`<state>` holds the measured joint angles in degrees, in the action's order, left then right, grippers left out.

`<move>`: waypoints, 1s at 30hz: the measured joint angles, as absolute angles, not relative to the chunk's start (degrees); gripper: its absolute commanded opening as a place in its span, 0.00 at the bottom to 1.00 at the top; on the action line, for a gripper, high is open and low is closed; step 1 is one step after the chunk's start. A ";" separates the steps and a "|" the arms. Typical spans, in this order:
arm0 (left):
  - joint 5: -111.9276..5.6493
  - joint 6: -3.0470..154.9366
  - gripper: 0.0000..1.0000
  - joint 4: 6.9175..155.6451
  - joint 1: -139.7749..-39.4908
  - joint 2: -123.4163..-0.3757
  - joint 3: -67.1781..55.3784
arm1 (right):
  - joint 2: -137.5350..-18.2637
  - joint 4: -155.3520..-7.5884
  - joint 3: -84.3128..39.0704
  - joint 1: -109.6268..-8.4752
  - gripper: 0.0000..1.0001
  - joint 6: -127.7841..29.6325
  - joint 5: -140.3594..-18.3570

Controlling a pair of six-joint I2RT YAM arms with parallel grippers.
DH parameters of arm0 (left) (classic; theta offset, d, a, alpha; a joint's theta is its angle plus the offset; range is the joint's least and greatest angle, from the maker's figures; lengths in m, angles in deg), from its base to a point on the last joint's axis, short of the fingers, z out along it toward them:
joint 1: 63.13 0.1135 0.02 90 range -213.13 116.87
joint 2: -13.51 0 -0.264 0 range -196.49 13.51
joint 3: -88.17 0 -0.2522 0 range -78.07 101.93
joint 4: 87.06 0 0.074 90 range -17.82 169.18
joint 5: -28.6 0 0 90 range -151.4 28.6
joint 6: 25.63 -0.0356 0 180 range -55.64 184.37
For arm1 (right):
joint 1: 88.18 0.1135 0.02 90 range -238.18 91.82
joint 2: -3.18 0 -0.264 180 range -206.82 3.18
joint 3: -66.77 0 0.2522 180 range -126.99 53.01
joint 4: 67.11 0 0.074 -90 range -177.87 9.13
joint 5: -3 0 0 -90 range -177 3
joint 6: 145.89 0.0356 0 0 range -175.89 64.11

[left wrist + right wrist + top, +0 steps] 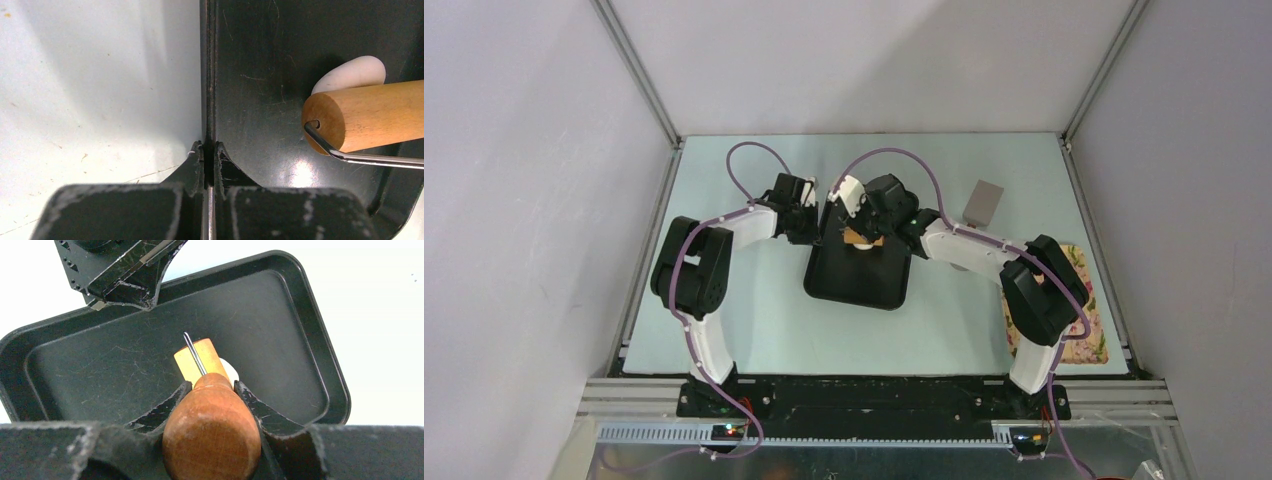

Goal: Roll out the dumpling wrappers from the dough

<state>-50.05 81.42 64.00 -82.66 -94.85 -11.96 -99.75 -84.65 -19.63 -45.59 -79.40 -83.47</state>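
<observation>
A black tray (859, 285) lies mid-table. My left gripper (209, 147) is shut on the tray's left rim (208, 75), one finger on each side of the wall. A small white lump of dough (356, 72) rests on the tray floor, partly under the wooden roller (370, 115), which lies on top of it. My right gripper (212, 385) is shut on the roller's rounded wooden handle (212, 430). Past the handle, the roller cylinder (200, 357) hides most of the dough (231, 371). A wire bracket joins handle and roller.
A grey block (984, 203) stands at the back right of the pale mat. A floral cloth (1089, 320) lies at the right edge, under the right arm's elbow. The left gripper's fingers (125, 280) sit at the tray's far rim in the right wrist view.
</observation>
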 measured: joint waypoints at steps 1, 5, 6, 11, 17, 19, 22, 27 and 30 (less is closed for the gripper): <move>-50.05 81.42 0.00 64.00 -82.66 -94.85 -11.96 | -99.75 -84.62 -19.58 -45.59 0.00 -79.57 -83.38; -50.05 81.42 0.00 64.00 -82.66 -94.85 -11.96 | -99.75 -84.71 -19.52 -45.59 0.00 -79.99 -82.77; -50.05 81.42 0.00 64.00 -82.66 -94.85 -11.96 | -99.75 -84.80 -19.52 -45.59 0.00 -80.05 -82.55; -50.02 81.42 0.00 64.00 -82.66 -94.85 -11.96 | -99.62 -85.54 -19.52 -46.22 0.00 -80.21 -79.99; -50.00 81.42 0.00 64.00 -82.64 -94.85 -11.96 | -99.23 -87.44 -19.52 -47.43 0.00 -80.08 -75.23; -50.00 81.42 0.00 64.00 -82.64 -94.85 -11.96 | -99.16 -88.73 -19.52 -47.43 0.00 -79.94 -73.57; -49.96 81.42 0.00 64.00 -82.64 -94.85 -11.96 | -99.12 -91.42 -19.39 -47.45 0.00 -79.33 -69.72; -49.78 81.38 0.00 64.04 -82.62 -94.85 -11.96 | -97.98 -97.41 -19.67 -48.50 0.00 -77.41 -62.20; -49.22 81.38 0.00 64.04 -82.62 -94.89 -11.96 | -96.54 -101.56 -19.69 -49.57 0.00 -75.59 -59.49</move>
<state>-49.22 81.38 64.04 -82.62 -94.89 -11.96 -96.54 -101.56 -19.69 -49.57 -75.59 -59.49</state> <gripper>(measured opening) 0.036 0.370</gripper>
